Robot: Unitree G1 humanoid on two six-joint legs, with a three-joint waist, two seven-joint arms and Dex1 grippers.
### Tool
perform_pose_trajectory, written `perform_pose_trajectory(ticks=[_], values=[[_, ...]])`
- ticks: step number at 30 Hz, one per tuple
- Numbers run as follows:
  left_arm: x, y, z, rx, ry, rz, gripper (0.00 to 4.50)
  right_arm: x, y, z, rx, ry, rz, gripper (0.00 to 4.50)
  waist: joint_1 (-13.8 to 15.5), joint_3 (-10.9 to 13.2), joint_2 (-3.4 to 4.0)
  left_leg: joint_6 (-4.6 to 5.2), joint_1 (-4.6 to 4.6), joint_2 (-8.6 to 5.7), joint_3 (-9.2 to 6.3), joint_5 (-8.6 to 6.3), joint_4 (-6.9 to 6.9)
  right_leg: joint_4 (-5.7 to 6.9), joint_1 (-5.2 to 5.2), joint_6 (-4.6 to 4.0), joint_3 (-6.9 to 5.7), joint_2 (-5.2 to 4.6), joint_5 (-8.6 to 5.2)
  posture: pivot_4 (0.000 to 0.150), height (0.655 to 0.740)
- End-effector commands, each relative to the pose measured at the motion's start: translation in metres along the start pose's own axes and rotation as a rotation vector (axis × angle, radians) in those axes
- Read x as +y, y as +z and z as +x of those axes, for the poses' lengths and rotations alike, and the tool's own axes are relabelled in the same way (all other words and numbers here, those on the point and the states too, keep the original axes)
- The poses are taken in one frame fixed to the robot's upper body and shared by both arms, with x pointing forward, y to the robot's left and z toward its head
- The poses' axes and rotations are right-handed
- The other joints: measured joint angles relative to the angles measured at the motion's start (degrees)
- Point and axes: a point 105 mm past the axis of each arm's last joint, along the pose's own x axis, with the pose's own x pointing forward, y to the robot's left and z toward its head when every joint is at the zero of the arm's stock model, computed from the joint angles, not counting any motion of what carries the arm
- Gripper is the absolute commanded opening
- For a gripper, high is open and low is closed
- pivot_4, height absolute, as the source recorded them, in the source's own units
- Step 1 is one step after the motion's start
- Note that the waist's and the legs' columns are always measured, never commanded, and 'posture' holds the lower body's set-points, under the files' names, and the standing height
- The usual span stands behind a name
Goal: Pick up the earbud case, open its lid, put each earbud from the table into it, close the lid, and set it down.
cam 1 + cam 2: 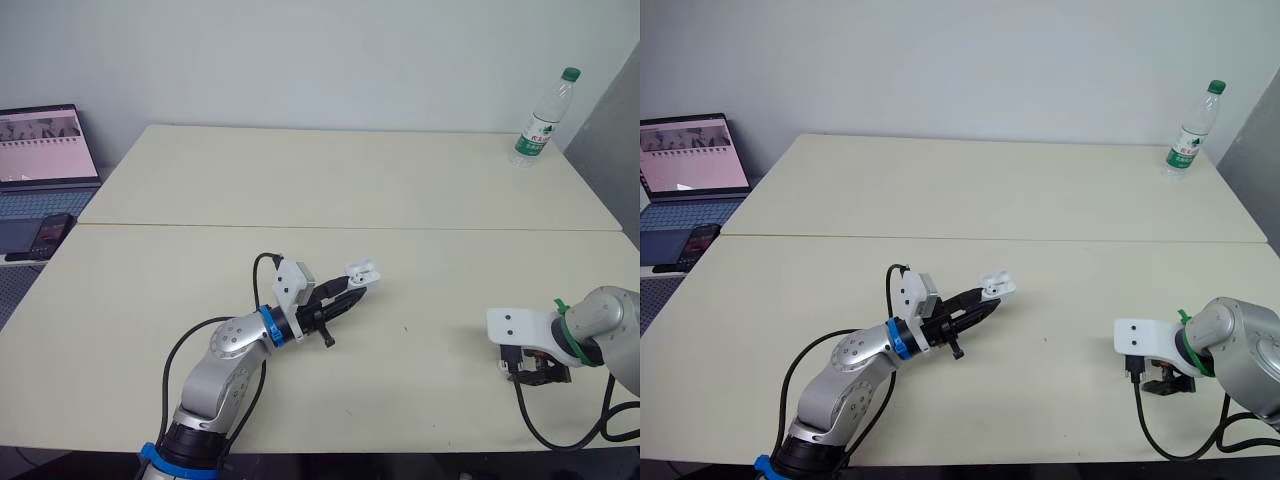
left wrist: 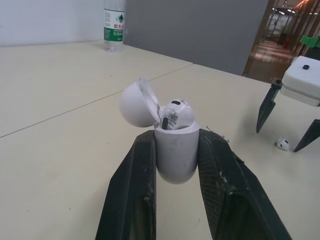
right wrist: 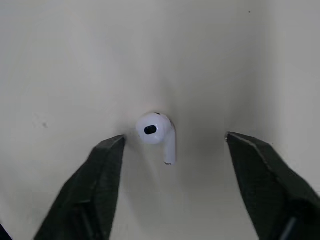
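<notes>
In the head views the left gripper (image 1: 350, 292) holds the small white glossy plastic earbud case (image 1: 363, 270) just above the middle of the nearer half of the cream table (image 1: 300, 180). The case's hinged lid is swung open. It seems held off the surface with its mouth facing up, ready to be loaded. The right gripper (image 1: 538, 372) points down, low over the table near its front edge, toward the right-hand corner.

The left wrist view shows the two black fingers narrowed on the lower body of the case, which leaves the hinge and the domed lid (image 2: 137, 102) free. One white plastic earbud (image 2: 177, 111) already sits in the case, so the job looks about half done. Beyond it a second white earbud (image 2: 283, 143) lies on the table between the right gripper's spread fingers.

In the right wrist view those fingers stand wide apart on either side of this loose earbud, touching neither its round head nor its stem. This looks like a line-up for a pinch. The piece is small and smooth, so it could slip.
</notes>
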Motion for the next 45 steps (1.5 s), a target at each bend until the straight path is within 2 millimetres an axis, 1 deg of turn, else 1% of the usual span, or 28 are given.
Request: perform_pose_trajectory(ticks=[1, 4, 14, 19, 22, 24, 34, 38, 45], values=[[-0.004, 0.010, 0.001, -0.036, -0.015, 0.035, 0.78, -0.007, 0.003, -0.006, 0.004, -0.039, -0.017, 1.95, 0.0, 0.0, 0.00, 0.00, 0.00, 0.00, 0.01, 0.00, 0.00, 0.00, 0.00, -0.01, 0.00, 0.00, 0.00, 0.150, 0.7362], [-0.004, 0.010, 0.001, -0.037, -0.015, 0.035, 0.78, -0.007, 0.003, -0.006, 0.006, -0.034, -0.020, 0.83, 0.0, 0.0, 0.00, 0.00, 0.00, 0.00, 0.00, 0.00, 0.00, 0.00, 0.00, -0.01, 0.00, 0.00, 0.00, 0.150, 0.7362], [-0.004, 0.010, 0.001, -0.038, -0.011, 0.036, 0.78, -0.004, 0.005, -0.007, 0.003, -0.014, -0.027, 0.83, 0.0, 0.0, 0.00, 0.00, -0.01, 0.00, -0.01, 0.00, 0.00, 0.00, -0.01, -0.03, 0.00, 0.00, 0.01, 0.150, 0.7362], [-0.004, 0.010, 0.001, -0.038, -0.009, 0.037, 0.78, -0.007, 0.008, -0.007, -0.007, -0.027, -0.006, 0.83, 0.0, 0.0, 0.00, 0.00, -0.01, 0.00, -0.01, 0.00, 0.00, 0.00, -0.01, -0.03, 0.00, 0.00, 0.01, 0.150, 0.7362], [-0.004, 0.010, 0.001, -0.038, -0.010, 0.038, 0.78, -0.007, 0.007, -0.008, 0.004, -0.022, 0.000, 0.83, 0.0, 0.0, 0.00, 0.00, -0.02, 0.00, -0.01, 0.00, 0.00, 0.00, -0.01, -0.03, 0.00, 0.00, 0.01, 0.150, 0.7362], [-0.004, 0.010, 0.002, -0.039, -0.010, 0.038, 0.78, -0.006, 0.006, -0.008, 0.005, -0.019, 0.015, 1.18, 0.0, 0.0, 0.00, 0.00, -0.02, -0.01, -0.01, 0.00, 0.00, 0.00, -0.01, -0.03, 0.00, 0.00, 0.01, 0.150, 0.7362], [-0.004, 0.009, 0.001, -0.037, -0.011, 0.037, 0.78, -0.005, 0.016, -0.007, -0.041, -0.006, 0.105, 1.18, 0.0, 0.0, 0.00, 0.00, -0.02, 0.00, -0.02, 0.00, 0.00, 0.00, -0.01, -0.04, 0.00, 0.00, 0.01, 0.150, 0.7362], [-0.005, 0.009, 0.001, -0.035, -0.011, 0.037, 0.78, -0.008, 0.017, -0.005, -0.039, -0.022, 0.127, 1.18, 0.0, 0.0, 0.00, 0.00, -0.03, -0.01, -0.01, 0.00, 0.00, 0.00, -0.02, -0.04, 0.00, 0.00, 0.01, 0.150, 0.7362], [-0.005, 0.009, 0.000, -0.033, -0.009, 0.036, 0.78, -0.006, 0.016, -0.005, -0.035, -0.018, 0.140, 1.18, 0.0, 0.0, 0.00, 0.00, -0.04, 0.00, -0.02, 0.00, -0.01, 0.00, -0.03, -0.04, 0.00, 0.00, 0.01, 0.150, 0.7362]])
